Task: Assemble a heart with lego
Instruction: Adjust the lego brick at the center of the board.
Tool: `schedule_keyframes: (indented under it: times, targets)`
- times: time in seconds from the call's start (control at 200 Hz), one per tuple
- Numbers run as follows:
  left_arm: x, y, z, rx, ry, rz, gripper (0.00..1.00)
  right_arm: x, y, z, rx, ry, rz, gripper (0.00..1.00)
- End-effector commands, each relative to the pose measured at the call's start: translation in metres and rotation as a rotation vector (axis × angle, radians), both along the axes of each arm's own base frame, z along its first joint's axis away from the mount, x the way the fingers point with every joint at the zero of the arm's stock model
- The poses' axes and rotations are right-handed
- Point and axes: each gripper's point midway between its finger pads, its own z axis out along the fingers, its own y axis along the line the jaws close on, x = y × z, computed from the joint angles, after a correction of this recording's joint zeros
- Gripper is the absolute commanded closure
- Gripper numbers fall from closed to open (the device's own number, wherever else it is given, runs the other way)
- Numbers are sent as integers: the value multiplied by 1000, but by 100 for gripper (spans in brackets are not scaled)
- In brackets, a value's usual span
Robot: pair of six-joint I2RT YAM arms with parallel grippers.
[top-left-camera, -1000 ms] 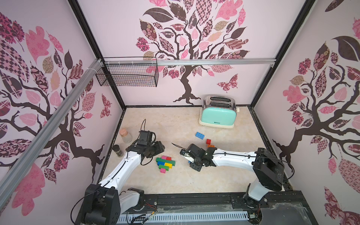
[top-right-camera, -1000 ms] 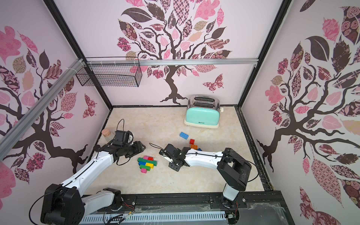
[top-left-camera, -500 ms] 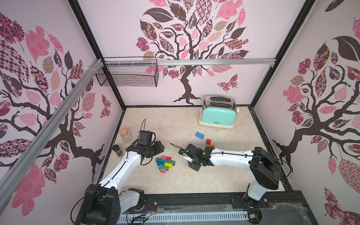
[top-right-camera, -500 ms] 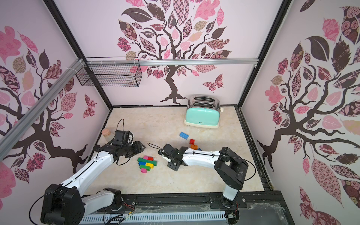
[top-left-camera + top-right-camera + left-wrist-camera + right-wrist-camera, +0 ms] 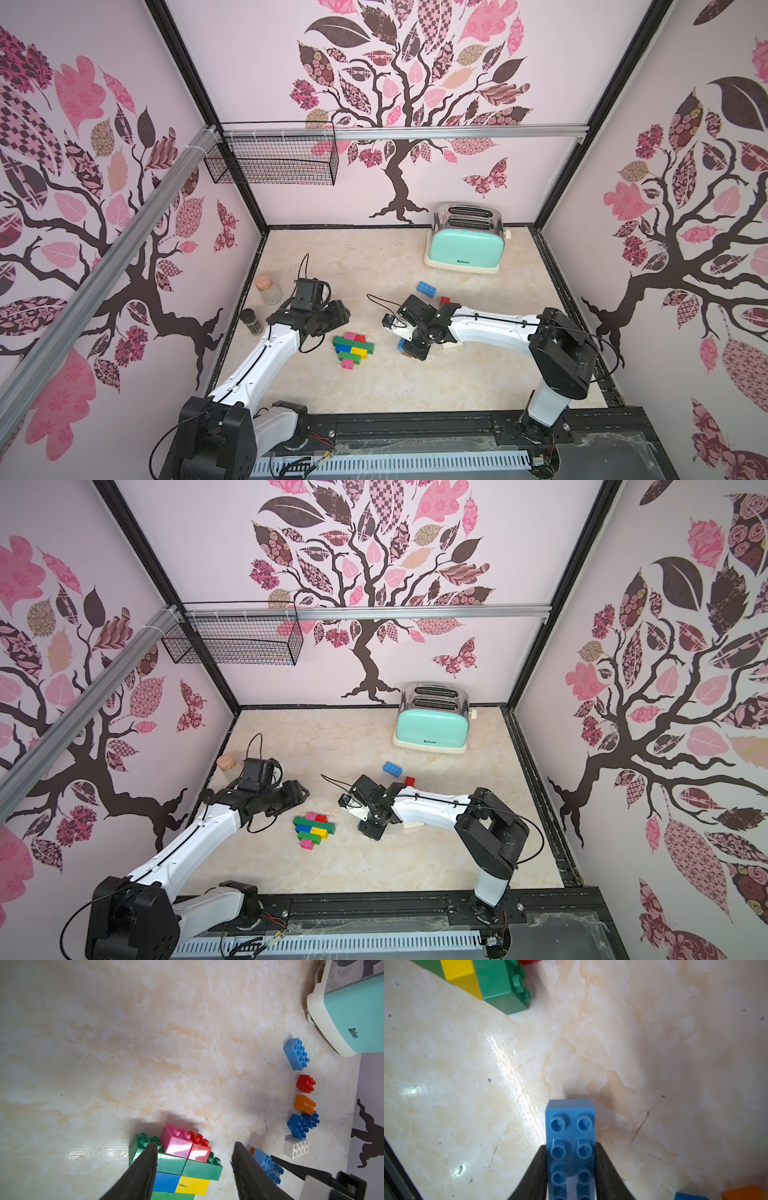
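Blue brick (image 5: 570, 1126): your right gripper (image 5: 570, 1148) clamps it by its long sides, just right of the half-built heart (image 5: 353, 350) lying mid-table. Your left gripper (image 5: 195, 1145): jaws apart, empty, just left of the heart. Spare blue block (image 5: 427, 289) and red block (image 5: 445, 301): farther right, near the toaster (image 5: 465, 245).

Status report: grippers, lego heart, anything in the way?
Right gripper shut on blue brick. Left gripper open, empty, near heart. Bare table between brick and heart.
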Motion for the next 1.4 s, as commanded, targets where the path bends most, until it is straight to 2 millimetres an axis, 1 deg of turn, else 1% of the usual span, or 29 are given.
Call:
schedule_keyframes:
  times: [0.0,0.095,0.18,0.22,0.285,0.405,0.515,0.585,0.7,0.8,0.81,0.815,0.825,0.83,0.835,0.84,0.85,0.97,1.025,1.115,1.175,1.185,1.301,1.396]
  targets:
    - [1,4,2,14,-8,3,39,-48,-46,-61,-219,241,41,76]
    - [0,5,2,23,-4,5,39,-42,-56,-72,-271,188,19,76]
    - [0,6,2,26,-4,6,39,-34,-59,-70,-300,92,46,76]
    - [0,6,1,25,-2,7,39,-34,-58,-66,-300,54,86,76]
    - [0,6,0,22,1,6,39,-36,-51,-58,-262,18,149,76]
    - [1,5,3,21,-3,5,39,-31,-39,-44,-215,-10,179,75]
    - [1,6,7,26,-11,3,39,-32,-29,-34,-179,4,197,73]
    - [0,6,7,28,-10,4,39,-32,-21,-23,-135,3,208,71]
    - [0,7,7,28,-10,3,39,-31,-10,-4,-76,-9,221,64]
    - [0,7,9,28,-15,3,39,-29,-6,5,-57,-13,229,56]
    - [0,7,9,28,-16,3,39,-28,-5,6,-55,-16,229,55]
    - [0,7,9,28,-16,3,39,-28,-6,6,-55,-16,229,48]
    - [0,7,9,28,-16,3,39,-28,-5,7,-55,-17,227,17]
    - [0,7,9,28,-16,3,39,-27,-5,7,-55,-17,227,9]
    - [0,7,9,29,-17,3,39,-27,-5,7,-55,-17,227,5]
    - [0,7,10,29,-19,2,39,-27,-5,7,-55,-16,227,3]
    - [0,7,10,28,-20,2,39,-27,-5,8,-53,-17,226,1]
    - [2,7,15,25,-37,7,38,-20,-3,14,-48,-36,210,1]
    - [2,7,17,24,-41,6,38,-15,-2,21,-30,-62,195,1]
    - [2,7,19,22,-45,6,38,-1,-1,41,24,-152,137,1]
    - [1,6,21,15,-49,2,38,14,-4,59,69,-236,60,1]
    - [0,6,21,14,-50,1,38,16,-4,65,83,-250,47,1]
    - [0,1,26,-15,-78,-12,37,36,-19,97,176,-362,-125,1]
    - [1,-1,30,-36,-97,-17,36,50,-43,111,185,-456,-268,1]
